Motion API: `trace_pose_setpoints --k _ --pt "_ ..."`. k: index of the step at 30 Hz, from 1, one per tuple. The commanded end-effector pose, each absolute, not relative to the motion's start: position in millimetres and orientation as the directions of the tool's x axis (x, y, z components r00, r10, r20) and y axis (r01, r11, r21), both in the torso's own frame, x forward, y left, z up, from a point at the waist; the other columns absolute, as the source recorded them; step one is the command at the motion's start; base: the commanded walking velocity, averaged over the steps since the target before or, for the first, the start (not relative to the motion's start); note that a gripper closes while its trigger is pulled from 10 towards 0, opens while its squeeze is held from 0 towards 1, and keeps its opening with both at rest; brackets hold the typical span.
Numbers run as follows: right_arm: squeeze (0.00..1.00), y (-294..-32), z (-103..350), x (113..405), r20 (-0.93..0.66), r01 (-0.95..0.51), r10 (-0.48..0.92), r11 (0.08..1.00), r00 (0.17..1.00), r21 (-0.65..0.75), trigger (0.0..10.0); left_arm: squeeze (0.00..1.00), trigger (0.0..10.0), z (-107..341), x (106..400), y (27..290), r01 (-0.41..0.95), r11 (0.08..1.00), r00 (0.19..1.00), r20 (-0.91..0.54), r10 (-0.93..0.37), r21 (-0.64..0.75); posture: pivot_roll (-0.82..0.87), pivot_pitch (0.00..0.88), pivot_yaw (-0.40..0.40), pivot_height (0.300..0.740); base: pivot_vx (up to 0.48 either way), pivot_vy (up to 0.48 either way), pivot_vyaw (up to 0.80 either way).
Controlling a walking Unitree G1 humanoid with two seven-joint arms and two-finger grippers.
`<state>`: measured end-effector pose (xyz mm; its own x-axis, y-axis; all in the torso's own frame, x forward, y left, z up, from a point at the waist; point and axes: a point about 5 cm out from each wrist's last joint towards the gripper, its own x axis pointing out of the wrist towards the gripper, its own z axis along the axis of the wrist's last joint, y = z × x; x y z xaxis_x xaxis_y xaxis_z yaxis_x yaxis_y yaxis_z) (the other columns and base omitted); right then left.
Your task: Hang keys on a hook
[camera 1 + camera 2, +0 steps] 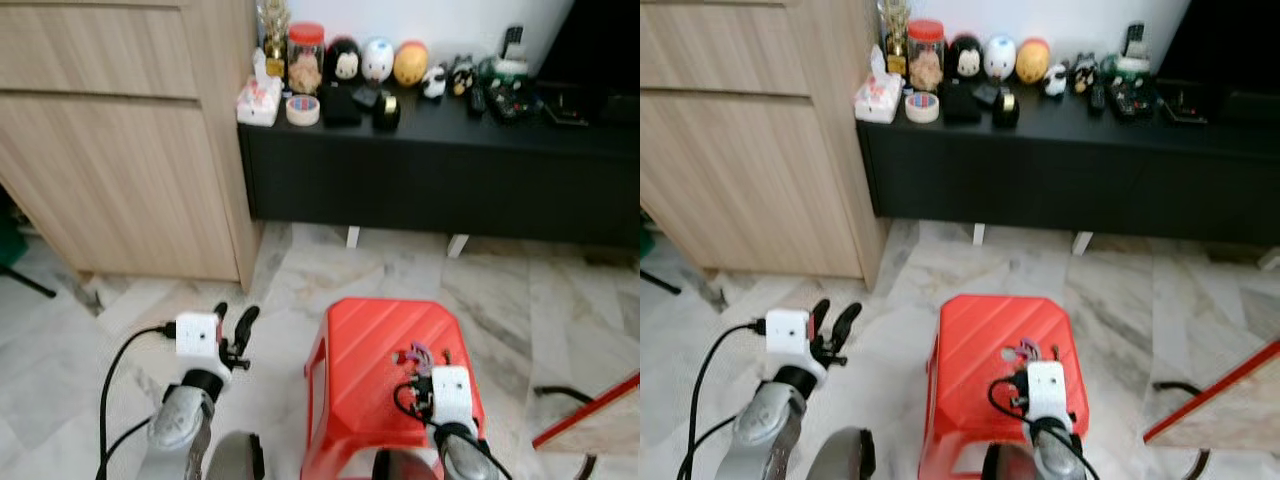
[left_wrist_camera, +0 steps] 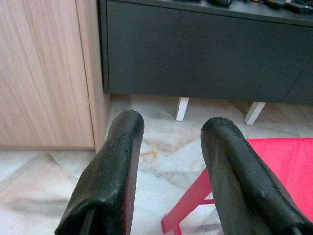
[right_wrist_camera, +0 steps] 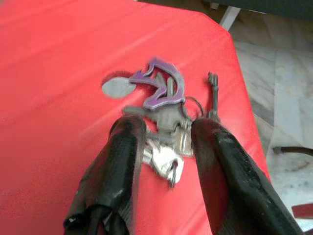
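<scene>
The right gripper point(image 3: 164, 142) sits low in the right wrist frame with its 2 black fingers point(image 3: 120, 161) spread on either side of the keys point(image 3: 164, 125), the bunch lying between them on the red stool point(image 3: 58, 98); the jaws straddle it but have not closed on it. In the left eye view this gripper is at lower centre-right, over the stool's far right part. The keys are a small bunch: a purple clip point(image 3: 164, 85) uppermost, several silvery blades fanned beneath it, and a thin dark piece to the right.

The bunch looks light, hard and loose, so the blades will likely swing and slide against each other once lifted. The metal may slip on the smooth plastic seat. The best hold is probably across the thick cluster just below the purple clip, leaving the clip's opening free.

The left gripper point(image 1: 232, 335) hovers at lower left of the left eye view, fingers parted and empty, above the marble floor point(image 1: 330, 265).
</scene>
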<state>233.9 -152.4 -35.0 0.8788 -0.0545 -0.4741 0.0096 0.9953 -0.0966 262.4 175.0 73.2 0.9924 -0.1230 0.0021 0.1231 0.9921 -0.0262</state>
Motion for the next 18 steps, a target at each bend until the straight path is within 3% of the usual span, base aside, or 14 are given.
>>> trace_pose_setpoints --k 1,4,5,7,8,10,11,12,18 --pt "0.0 -155.7 -38.3 231.6 -0.496 0.018 -0.072 0.993 0.865 -0.113 10.0 0.0 10.0 69.8 260.5 175.5 0.12 0.992 0.993 -0.012 -0.12 -0.032 0.07 0.081 -0.08 0.616 0.0 0.0 0.0" --pt "0.0 -156.6 -38.1 232.0 -0.496 0.023 -0.077 0.993 0.865 -0.115 10.0 0.0 10.0 69.6 260.5 175.5 0.12 0.992 0.993 -0.013 -0.121 -0.032 0.07 0.081 -0.079 0.616 0.0 0.0 0.0" --pt "0.7 -157.4 -38.8 231.9 -0.505 0.022 -0.081 0.992 0.859 -0.121 10.0 0.0 10.0 69.5 260.5 175.3 0.121 0.992 0.992 -0.014 -0.122 -0.032 0.07 0.083 -0.079 0.616 0.0 0.0 0.0" --pt "0.7 -157.9 -39.2 231.9 -0.509 0.023 -0.084 0.992 0.857 -0.125 10.0 0.0 10.0 69.5 260.5 175.1 0.121 0.992 0.992 -0.014 -0.122 -0.031 0.07 0.083 -0.079 0.616 0.0 0.0 0.0" --pt "1.0 -158.2 -39.8 232.0 -0.517 0.021 -0.082 0.992 0.852 -0.124 10.0 0.0 10.0 69.5 260.4 175.0 0.121 0.992 0.992 -0.014 -0.122 -0.031 0.07 0.083 -0.079 0.616 0.0 0.0 0.0" --pt "1.0 -157.2 -41.2 232.7 -0.535 -0.002 -0.064 0.993 0.843 -0.122 10.0 0.0 10.0 69.3 260.3 174.9 0.122 0.992 0.992 -0.016 -0.122 -0.031 0.07 0.083 -0.079 0.616 0.0 0.0 0.0" --pt "0.93 -156.5 -42.0 233.3 -0.543 -0.018 -0.055 0.992 0.838 -0.128 10.0 0.0 10.0 69.1 260.3 174.8 0.122 0.992 0.992 -0.017 -0.123 -0.031 0.07 0.085 -0.078 0.616 0.0 0.0 0.0" --pt "0.0 -156.4 -42.5 234.3 -0.551 -0.023 -0.049 0.992 0.833 -0.123 10.0 0.0 10.0 69.0 260.2 174.6 0.123 0.992 0.992 -0.018 -0.123 -0.03 0.07 0.085 -0.078 0.616 0.0 0.0 0.0" --pt "0.0 -161.2 -38.0 244.9 -0.553 -0.005 -0.067 0.992 0.831 -0.128 10.0 0.0 10.0 68.5 259.9 175.2 0.119 0.993 0.993 -0.022 -0.119 -0.026 0.07 0.087 -0.078 0.616 0.0 0.0 0.0"
